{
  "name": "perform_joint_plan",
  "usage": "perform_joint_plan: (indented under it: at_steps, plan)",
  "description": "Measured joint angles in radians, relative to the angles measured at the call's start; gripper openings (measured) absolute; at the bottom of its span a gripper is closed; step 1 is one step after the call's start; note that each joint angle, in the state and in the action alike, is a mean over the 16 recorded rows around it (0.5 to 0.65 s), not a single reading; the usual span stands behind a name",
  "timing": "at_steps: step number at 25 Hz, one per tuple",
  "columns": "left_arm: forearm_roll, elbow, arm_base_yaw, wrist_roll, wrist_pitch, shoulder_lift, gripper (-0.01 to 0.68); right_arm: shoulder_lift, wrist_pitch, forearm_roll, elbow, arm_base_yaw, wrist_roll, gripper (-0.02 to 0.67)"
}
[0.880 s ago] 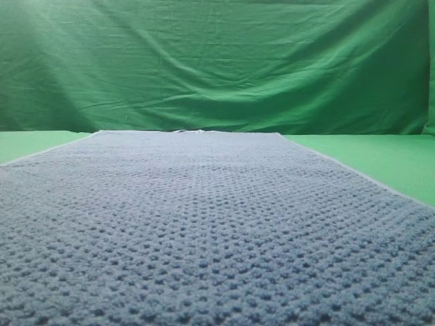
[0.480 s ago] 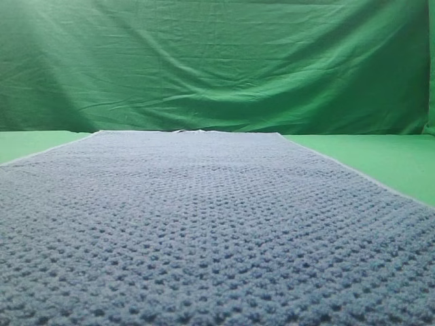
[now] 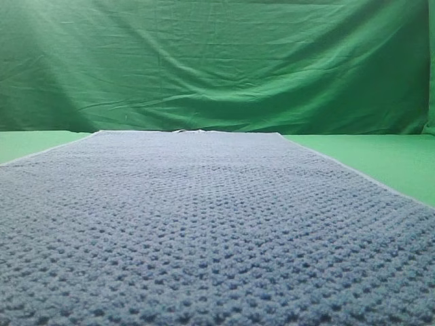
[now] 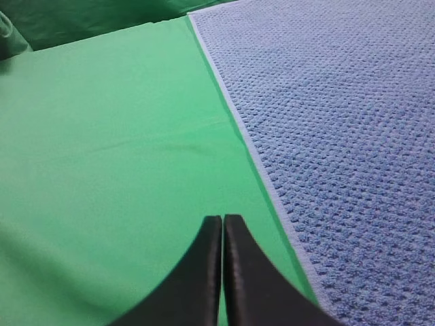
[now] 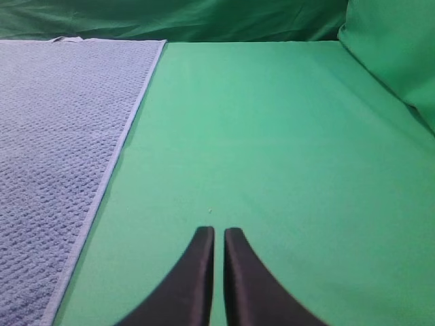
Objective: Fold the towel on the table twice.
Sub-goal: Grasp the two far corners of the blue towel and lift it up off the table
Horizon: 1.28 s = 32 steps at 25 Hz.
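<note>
The blue-grey waffle-knit towel (image 3: 204, 224) lies flat and spread out on the green table (image 3: 380, 159), filling most of the exterior high view. Neither gripper shows in that view. In the left wrist view my left gripper (image 4: 223, 221) is shut and empty over bare table (image 4: 115, 156), just left of the towel's (image 4: 340, 122) pale hem. In the right wrist view my right gripper (image 5: 219, 232) is shut and empty over bare table (image 5: 272, 136), to the right of the towel's (image 5: 54, 122) right hem.
A wrinkled green backdrop cloth (image 3: 217, 61) hangs behind the table. It also bulges in at the right wrist view's upper right (image 5: 401, 47) and at the left wrist view's top left (image 4: 41, 20).
</note>
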Motion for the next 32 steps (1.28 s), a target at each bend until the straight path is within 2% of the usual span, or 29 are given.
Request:
perform_joint_plan:
  at_steps: [10,25,32]
  plan:
    - [-0.093,0.005,0.000,0.000,-0.112,0.000,0.000,0.000,-0.011,0.002,0.001,0.000,0.000,0.000]
    - [-0.277,-0.001,0.000,-0.034,-0.451,0.000,0.000,0.000,-0.210,0.143,0.002,0.000,0.005,0.000]
    - [-0.302,-0.090,0.000,-0.069,-0.439,0.019,0.000,0.000,-0.345,0.240,-0.017,0.000,0.037,0.000]
